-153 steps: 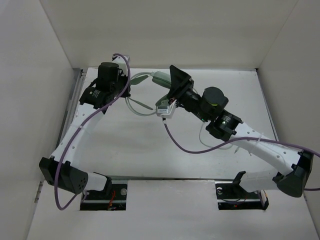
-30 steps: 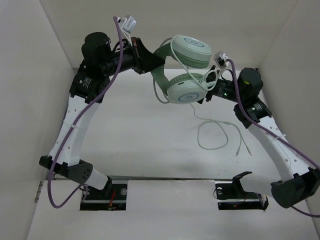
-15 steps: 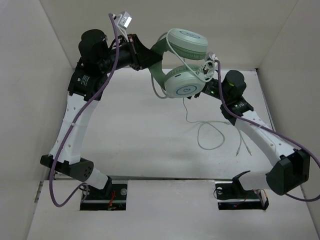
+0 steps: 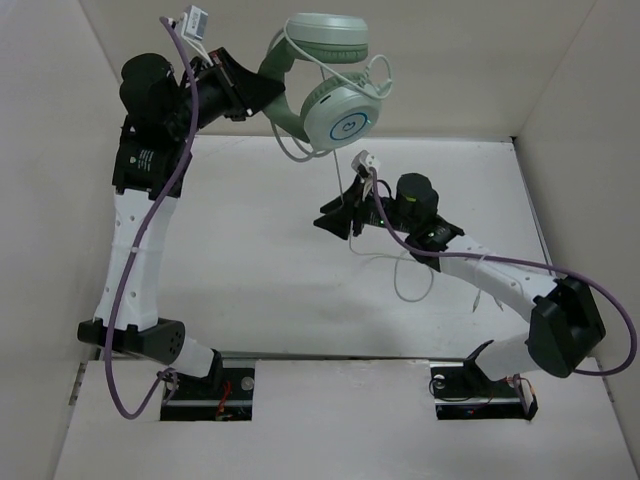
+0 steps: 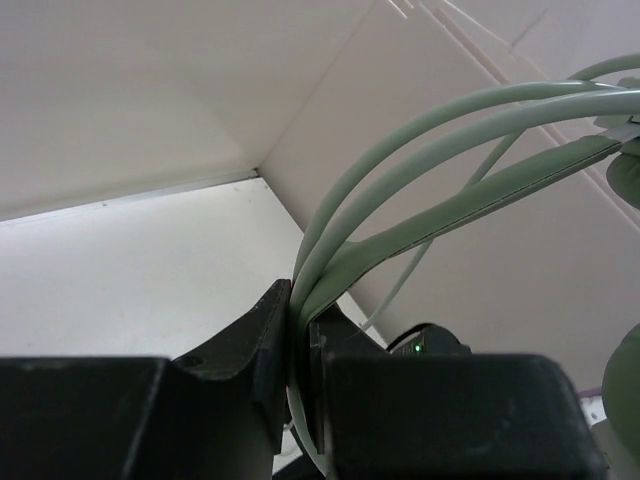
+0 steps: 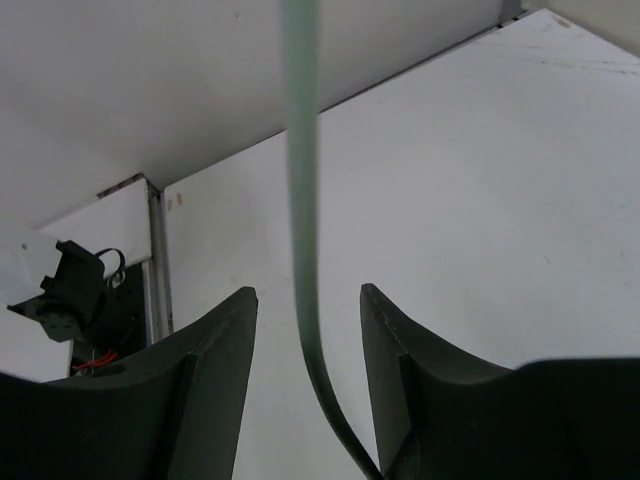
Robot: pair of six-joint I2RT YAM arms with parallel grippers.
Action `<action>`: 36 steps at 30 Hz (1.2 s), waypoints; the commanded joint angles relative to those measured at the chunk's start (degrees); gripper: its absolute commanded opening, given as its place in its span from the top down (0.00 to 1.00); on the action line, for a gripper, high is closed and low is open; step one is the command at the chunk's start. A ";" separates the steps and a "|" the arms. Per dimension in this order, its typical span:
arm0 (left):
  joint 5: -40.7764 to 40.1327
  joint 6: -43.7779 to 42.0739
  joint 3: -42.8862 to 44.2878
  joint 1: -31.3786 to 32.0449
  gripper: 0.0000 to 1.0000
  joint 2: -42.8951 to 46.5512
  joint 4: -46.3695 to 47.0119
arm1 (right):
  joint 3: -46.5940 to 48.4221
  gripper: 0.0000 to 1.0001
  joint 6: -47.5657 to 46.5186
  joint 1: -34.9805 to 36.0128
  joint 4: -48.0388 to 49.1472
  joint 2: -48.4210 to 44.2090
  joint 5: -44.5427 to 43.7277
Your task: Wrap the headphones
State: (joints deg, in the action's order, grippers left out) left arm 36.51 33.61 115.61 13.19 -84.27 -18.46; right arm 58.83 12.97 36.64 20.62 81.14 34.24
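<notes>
The left end effector point(image 4: 262, 98) is clenched on the headband point(image 5: 430, 125) of the headphones point(image 4: 338, 112), held high over the tabletop's point(image 4: 250, 290) far edge. The right end effector point(image 6: 305, 310) gapes around the cable point(image 6: 300, 150). With nothing gripping it, the cable may slip out and loosen the wrap.

Left arm point(image 4: 135, 240) raised, left pincer point(image 4: 264, 96) clamped (forearm pointing right), right arm point(image 4: 480, 275) bent low, right pincer point(image 4: 327, 222) parted, seemingly level.

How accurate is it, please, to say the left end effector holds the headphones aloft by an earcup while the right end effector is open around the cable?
Nearly: the left wrist view shows the left end effector holding the headphones aloft by the headband, not an earcup. The right end effector is open around the cable.
</notes>
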 commanded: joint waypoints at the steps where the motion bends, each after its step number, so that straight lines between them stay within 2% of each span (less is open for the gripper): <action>1: -3.98 3.40 -0.04 -1.54 1.00 3.32 6.77 | -0.82 0.50 -2.07 0.84 4.87 -1.43 -0.49; 6: -10.04 2.70 -0.21 -3.65 1.00 3.41 6.94 | -1.96 0.58 -1.90 1.54 4.34 -1.95 1.09; 13: -19.97 0.07 -0.74 -5.41 1.00 3.85 5.81 | -4.60 0.67 -2.95 7.08 3.46 -3.62 2.59; 18: -25.43 -4.85 -2.58 -5.76 1.00 4.90 4.66 | -2.23 0.89 -6.81 7.43 -0.57 -4.41 3.64; 22: -27.37 -9.51 -4.43 -5.85 1.00 5.61 4.22 | 0.49 1.00 -10.68 5.50 -4.44 -5.20 3.64; 28: -33.60 -15.93 -7.06 -5.33 1.00 6.13 5.01 | 3.13 1.00 -18.32 4.35 -12.26 -8.10 1.62; 31: -39.92 -19.97 -8.73 -4.54 1.00 6.13 5.89 | 6.20 1.00 -26.39 5.14 -20.15 -9.60 -1.01; 36: -47.84 -24.19 -10.58 -2.69 1.00 5.17 7.65 | 13.75 1.00 -43.70 11.46 -33.61 -8.73 -9.00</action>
State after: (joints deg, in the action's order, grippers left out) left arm -4.19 11.64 104.77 9.32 -81.19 -18.87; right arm 67.18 -17.43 44.73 -4.38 73.23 30.48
